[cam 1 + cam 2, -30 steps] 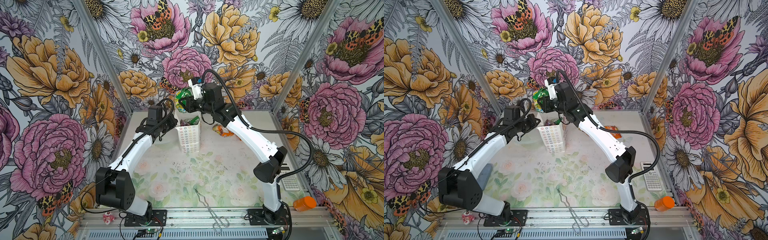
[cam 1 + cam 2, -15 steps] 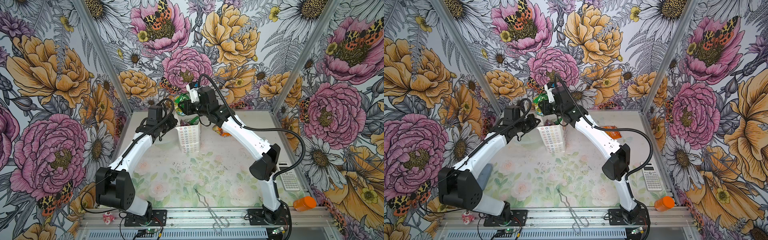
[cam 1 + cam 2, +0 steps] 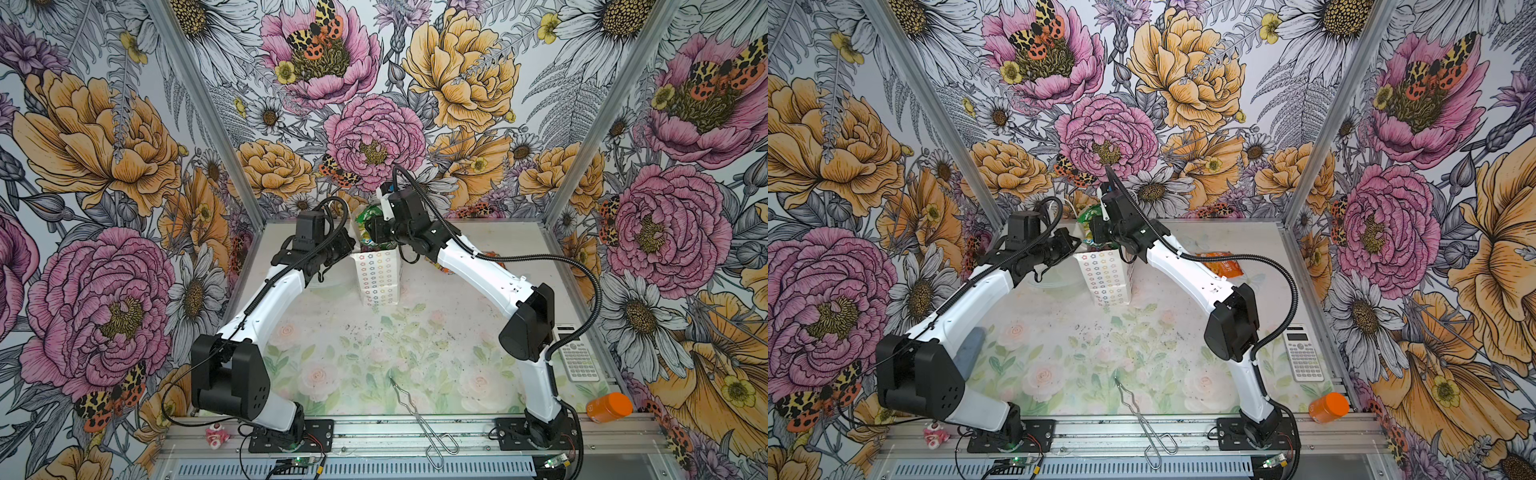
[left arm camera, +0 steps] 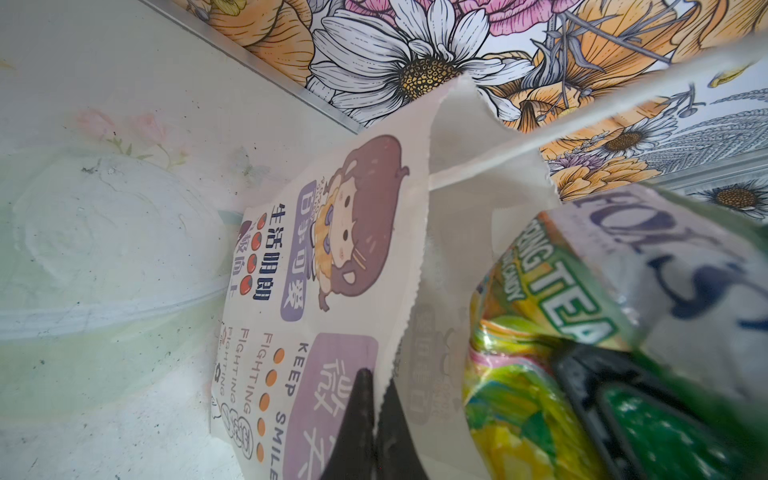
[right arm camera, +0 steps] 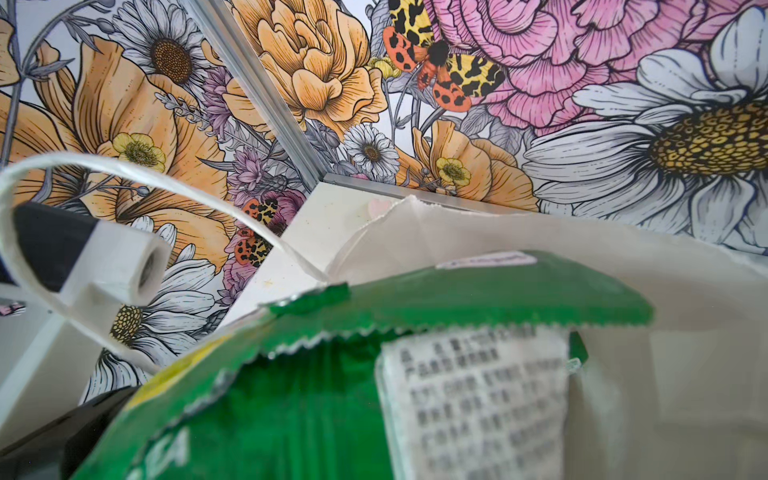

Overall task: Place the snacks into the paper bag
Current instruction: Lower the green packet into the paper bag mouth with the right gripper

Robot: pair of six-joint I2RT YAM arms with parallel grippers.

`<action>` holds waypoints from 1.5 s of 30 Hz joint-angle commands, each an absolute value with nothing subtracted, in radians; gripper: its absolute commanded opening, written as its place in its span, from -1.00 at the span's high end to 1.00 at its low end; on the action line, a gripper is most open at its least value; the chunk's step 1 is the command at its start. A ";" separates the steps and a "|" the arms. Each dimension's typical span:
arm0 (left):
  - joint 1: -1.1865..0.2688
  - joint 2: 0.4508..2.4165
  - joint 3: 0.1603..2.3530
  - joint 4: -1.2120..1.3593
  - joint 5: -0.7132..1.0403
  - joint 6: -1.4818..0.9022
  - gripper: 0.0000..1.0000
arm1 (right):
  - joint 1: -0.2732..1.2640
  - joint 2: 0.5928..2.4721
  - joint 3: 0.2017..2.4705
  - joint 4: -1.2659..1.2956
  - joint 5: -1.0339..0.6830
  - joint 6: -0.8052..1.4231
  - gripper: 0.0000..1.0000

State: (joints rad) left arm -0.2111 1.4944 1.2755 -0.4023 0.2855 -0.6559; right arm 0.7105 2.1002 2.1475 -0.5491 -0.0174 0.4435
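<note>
One thing has moved in the last second, and it is not on the near worktop (image 3: 374, 353), where the thin wire tongs (image 3: 419, 415) lie as before. Further in, my left jaws are pressed together on the rim of the white upright paper bag (image 4: 332, 249) with the cartoon girl on its face, steadying its mouth as they did. My right jaws hung higher over the bag and have come down to its mouth. They pinch the crinkly green "FOX'S" tea-candy packet (image 5: 311, 395), which now sits partly inside the rim. I judge it nearly ready to drop. Farthest back, a flat orange packet (image 3: 1219, 266) lies on the worktop beside my right arm, so at least one more trip remains.
</note>
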 commanded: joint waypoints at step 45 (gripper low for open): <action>-0.214 1.481 1.280 -0.377 0.282 -0.664 1.00 | 0.715 1.978 2.176 -0.686 0.030 0.360 -0.19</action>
State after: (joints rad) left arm -0.2119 1.4944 1.2755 -0.4000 0.2855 -0.6563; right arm 0.7105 2.0499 2.1391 -0.6865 0.0471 0.3985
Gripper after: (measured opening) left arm 0.050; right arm 0.594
